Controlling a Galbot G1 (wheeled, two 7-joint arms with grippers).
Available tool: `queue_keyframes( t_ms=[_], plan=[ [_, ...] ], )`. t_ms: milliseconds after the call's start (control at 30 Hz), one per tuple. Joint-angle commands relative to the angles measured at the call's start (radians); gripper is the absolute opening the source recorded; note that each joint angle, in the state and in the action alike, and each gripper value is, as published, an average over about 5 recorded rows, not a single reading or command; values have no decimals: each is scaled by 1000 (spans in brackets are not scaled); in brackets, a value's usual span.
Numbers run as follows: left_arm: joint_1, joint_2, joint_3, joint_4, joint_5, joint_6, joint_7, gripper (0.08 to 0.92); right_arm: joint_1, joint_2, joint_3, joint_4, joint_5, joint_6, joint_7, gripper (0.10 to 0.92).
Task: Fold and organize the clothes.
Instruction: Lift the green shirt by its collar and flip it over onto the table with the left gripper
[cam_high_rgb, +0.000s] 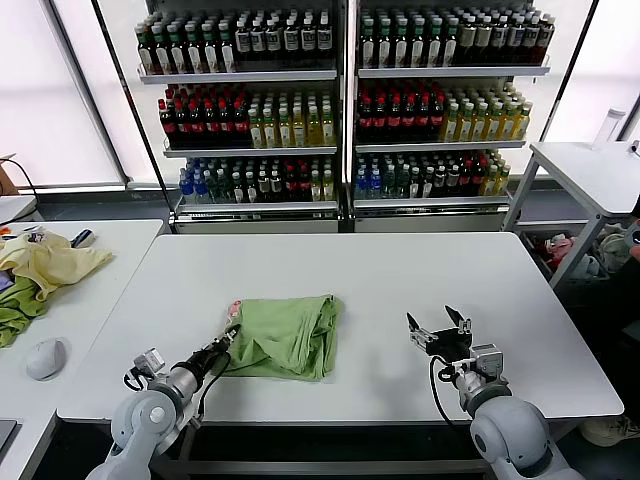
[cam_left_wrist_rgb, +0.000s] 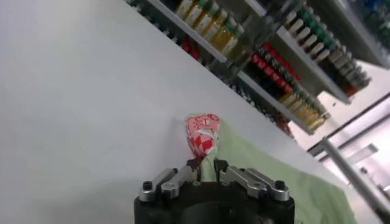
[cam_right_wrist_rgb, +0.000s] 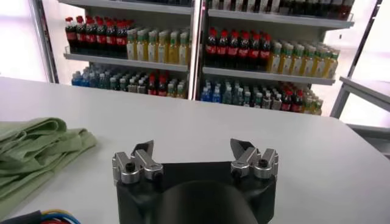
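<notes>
Side table, at 9 o'clock: a pale yellow crumpled garment (cam_high_rgb: 55, 265) lies over a darker green cloth (cam_high_rgb: 15, 312), with a grey rounded mouse-like object (cam_high_rgb: 45, 358) nearer the robot; all well apart from the work.
Left gripper (cam_high_rgb: 230, 334): its fingers are pinched together on the far-left corner of the shirt, where the red-pink and white print (cam_left_wrist_rgb: 202, 134) bunches up just beyond the fingertips.
Shirt: the light green, soft-fabric polo shirt (cam_high_rgb: 285, 335) lies partly folded on the white table (cam_high_rgb: 400, 270), near the front edge, a little toward 7 o'clock from the table's middle.
Handling: light, limp and easily creased, I judge; it will sag and drag instead of holding shape. Hems, corners or the folded edge look like the best holds.
Right gripper (cam_high_rgb: 439, 331): at 5 o'clock, fingers spread, holding nothing, well apart from the shirt's right edge.
Behind, 12 o'clock: shelves of bottled drinks (cam_high_rgb: 340, 100), far off.
In the way: nothing lies between either gripper and the shirt.
</notes>
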Motion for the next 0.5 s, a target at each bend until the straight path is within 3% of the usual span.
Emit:
queue_keyframes(
  t_ms=[33,167,300,400,500],
  plan=[
    [-9,-54,-79,26,-255,-1,14,174,-3,2,0,3,1,-1,1,823],
    [-7,-71,-115,6,-299,-1,11,112,-7,1,5,7,4,-1,1,823],
    [4,-67,-192,-32,-343,3,0,111,-9,0,11,10,9,-1,2,823],
    [11,-23,-273,-59,-371,12,-12,111,-8,-1,13,12,13,-1,2,823],
    [20,73,-366,-84,-383,29,-26,111,-6,0,12,14,15,-1,2,823]
  ],
)
